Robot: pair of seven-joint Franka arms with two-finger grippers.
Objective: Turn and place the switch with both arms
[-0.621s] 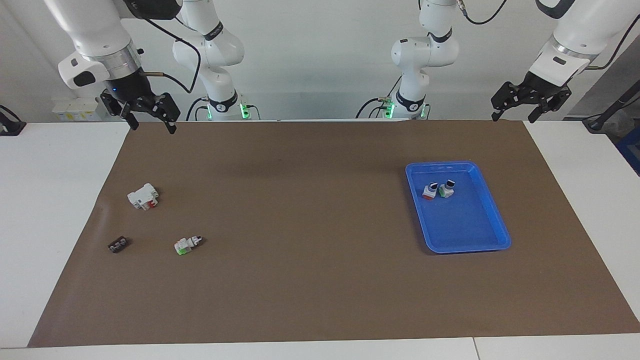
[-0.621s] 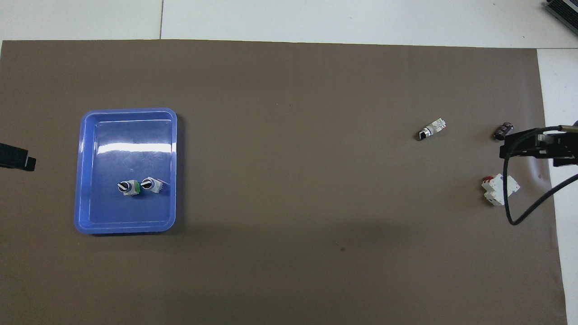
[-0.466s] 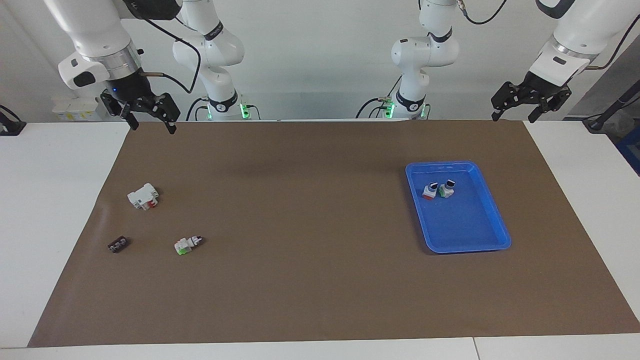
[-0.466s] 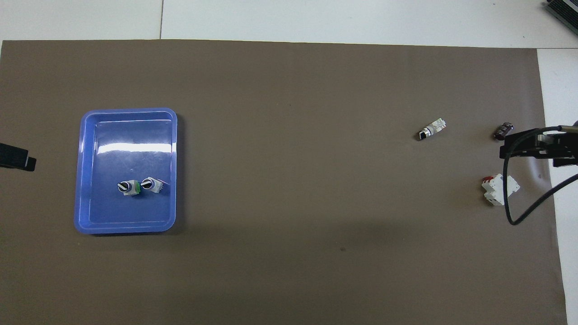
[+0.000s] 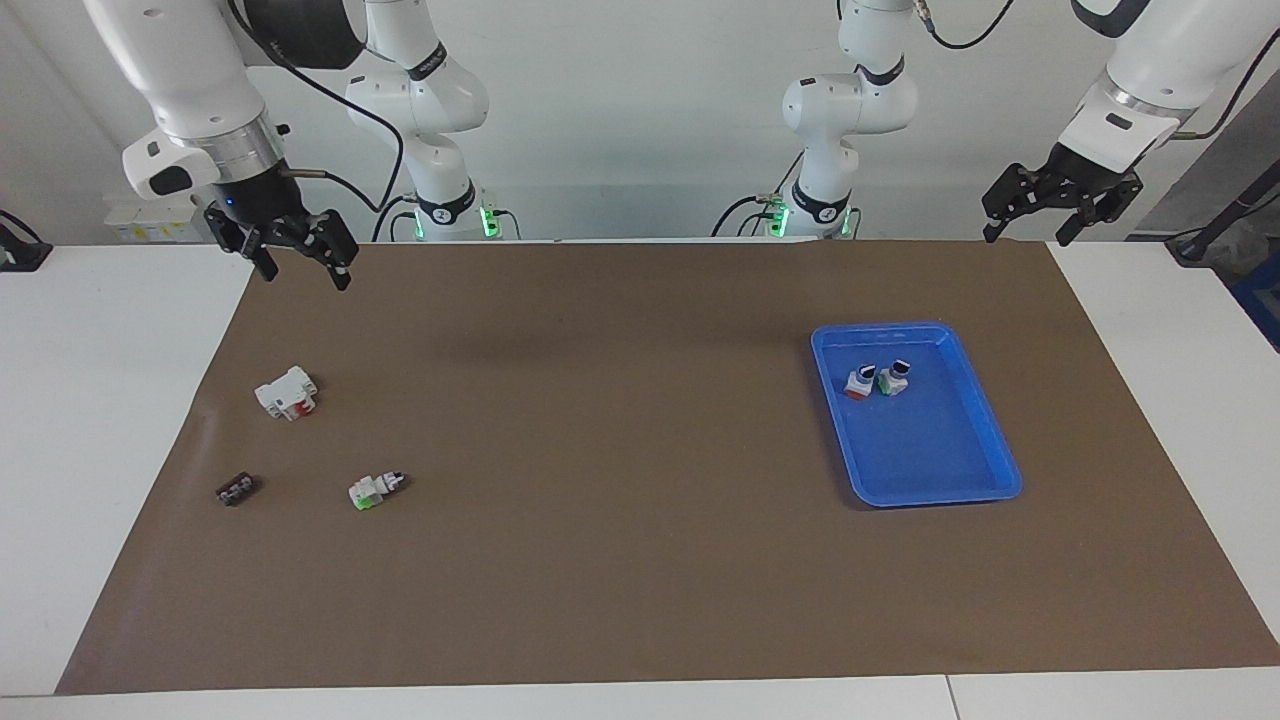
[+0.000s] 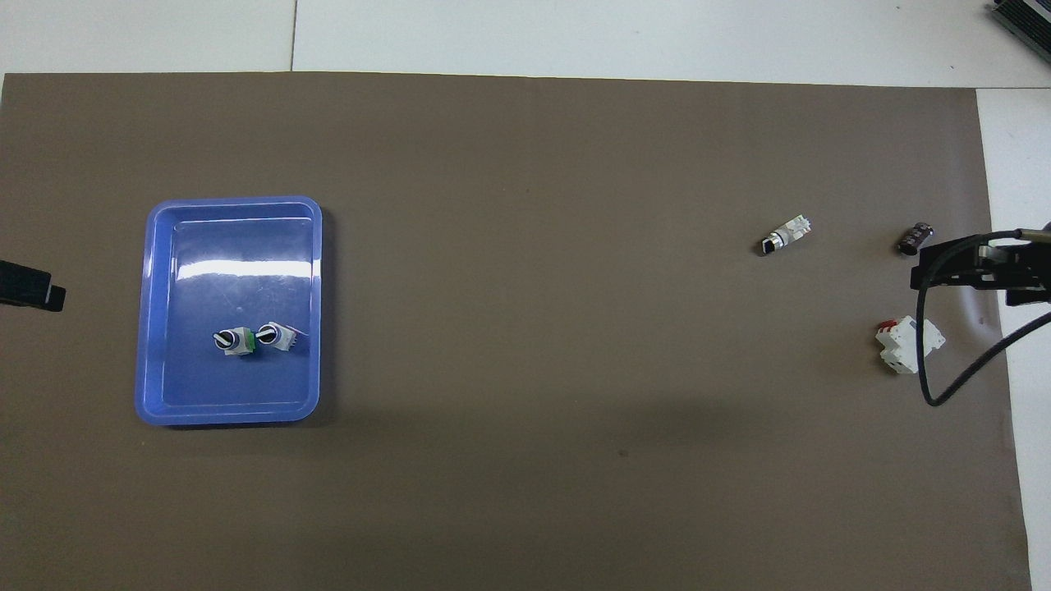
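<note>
Two look-alike switches (image 5: 876, 380) stand in your blue plastic tray (image 5: 985, 440); your small white switch with the green end (image 5: 376, 489) lies untouched on the brown mat (image 5: 620, 450). Both the right gripper (image 5: 294, 259) and the waiting left gripper (image 5: 1050, 205) hang spread, empty. Grasping, turning and placing remain.

Quick count: 2 arms w/ 1 gripper each, so the right gripper (image 5: 296, 258) and the left gripper (image 5: 1045, 215), plus 1 blue tray (image 5: 990, 440) on the tabletop. Switches: 3 total, 1 loose switch (image 5: 377, 489) w/ a green end and 2 look-alike switches (image 5: 876, 380) in the tray. Also 1 white block (image 5: 286, 392) w/ red mark and 1 small dark part (image 5: 236, 490).
</note>
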